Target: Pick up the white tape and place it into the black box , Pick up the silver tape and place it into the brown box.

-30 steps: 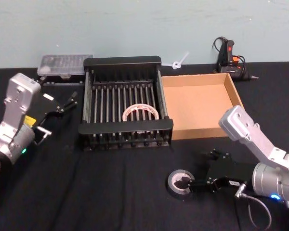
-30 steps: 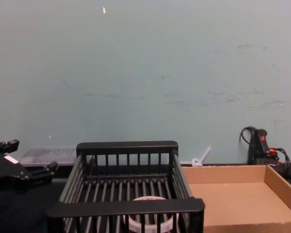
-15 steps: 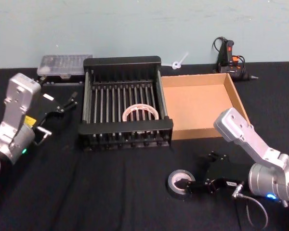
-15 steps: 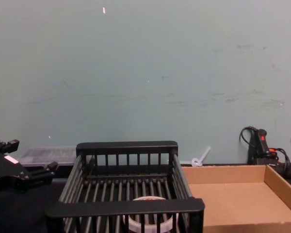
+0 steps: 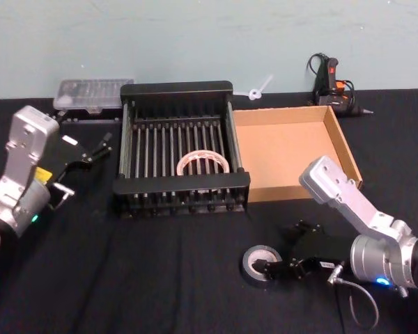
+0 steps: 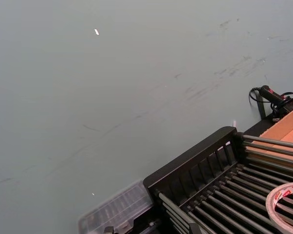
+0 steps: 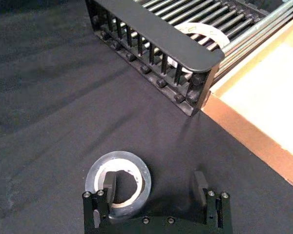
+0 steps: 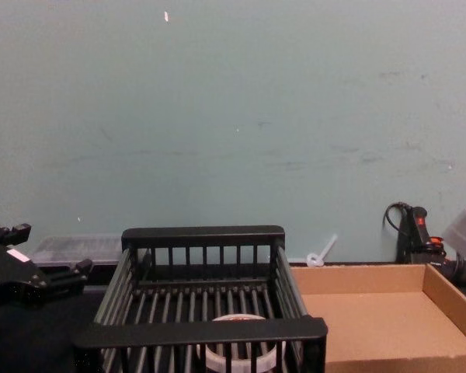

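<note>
The silver tape (image 5: 262, 266) lies flat on the black desk (image 5: 160, 278), near the front, well clear of both boxes. The right gripper (image 7: 154, 187) is down at desk level with its jaws spread wide; one finger (image 7: 109, 186) sits inside the roll's centre hole, the other stands outside the ring on the cloth, so the tape's wall is between them but not clamped. The white tape (image 5: 203, 163) rests on the slatted floor of the black box (image 5: 177, 89), towards its near wall. The brown box (image 5: 334, 136) sits just beside the crate, on its right. The left gripper (image 5: 90, 154) hangs to the left of the black box, fingers parted, holding nothing.
</note>
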Robot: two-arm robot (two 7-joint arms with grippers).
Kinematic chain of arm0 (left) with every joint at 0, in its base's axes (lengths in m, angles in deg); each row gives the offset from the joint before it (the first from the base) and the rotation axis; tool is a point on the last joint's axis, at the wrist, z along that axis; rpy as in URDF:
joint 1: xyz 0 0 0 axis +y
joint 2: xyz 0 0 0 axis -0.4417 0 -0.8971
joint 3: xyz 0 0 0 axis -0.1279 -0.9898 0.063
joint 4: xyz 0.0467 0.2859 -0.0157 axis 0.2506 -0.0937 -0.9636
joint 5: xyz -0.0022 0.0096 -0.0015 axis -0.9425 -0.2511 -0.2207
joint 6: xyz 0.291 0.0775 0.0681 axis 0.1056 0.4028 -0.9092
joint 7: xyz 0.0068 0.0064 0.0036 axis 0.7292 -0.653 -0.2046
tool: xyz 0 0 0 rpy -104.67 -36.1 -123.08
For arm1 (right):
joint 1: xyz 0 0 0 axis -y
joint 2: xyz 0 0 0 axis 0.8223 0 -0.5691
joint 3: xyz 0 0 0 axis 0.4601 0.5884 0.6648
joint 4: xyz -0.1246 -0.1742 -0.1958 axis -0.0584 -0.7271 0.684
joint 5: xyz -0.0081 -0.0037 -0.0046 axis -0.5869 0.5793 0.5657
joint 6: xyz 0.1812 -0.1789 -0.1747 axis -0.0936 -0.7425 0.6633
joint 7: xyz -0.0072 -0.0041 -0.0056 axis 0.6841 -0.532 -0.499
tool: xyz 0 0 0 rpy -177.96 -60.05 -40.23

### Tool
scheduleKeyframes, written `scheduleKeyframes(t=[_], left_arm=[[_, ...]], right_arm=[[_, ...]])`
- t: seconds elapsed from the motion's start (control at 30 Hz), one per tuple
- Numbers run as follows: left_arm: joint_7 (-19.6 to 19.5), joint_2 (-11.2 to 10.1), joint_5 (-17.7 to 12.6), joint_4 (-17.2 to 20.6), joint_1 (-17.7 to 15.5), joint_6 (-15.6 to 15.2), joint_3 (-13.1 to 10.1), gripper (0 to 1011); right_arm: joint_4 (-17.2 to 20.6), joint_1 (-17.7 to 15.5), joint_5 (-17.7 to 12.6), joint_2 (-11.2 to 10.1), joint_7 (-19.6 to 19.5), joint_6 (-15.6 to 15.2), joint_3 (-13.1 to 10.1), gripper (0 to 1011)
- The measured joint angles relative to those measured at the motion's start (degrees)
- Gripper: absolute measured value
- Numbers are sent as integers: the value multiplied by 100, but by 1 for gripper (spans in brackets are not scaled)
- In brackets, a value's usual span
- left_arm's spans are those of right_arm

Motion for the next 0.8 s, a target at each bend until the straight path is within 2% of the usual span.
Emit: scheduleKeyframes(t=[0.8], left_arm=[[0, 0, 0, 0, 0, 0, 0, 1001]], right_arm=[[-116, 73, 109, 84, 25, -83, 59, 1000]])
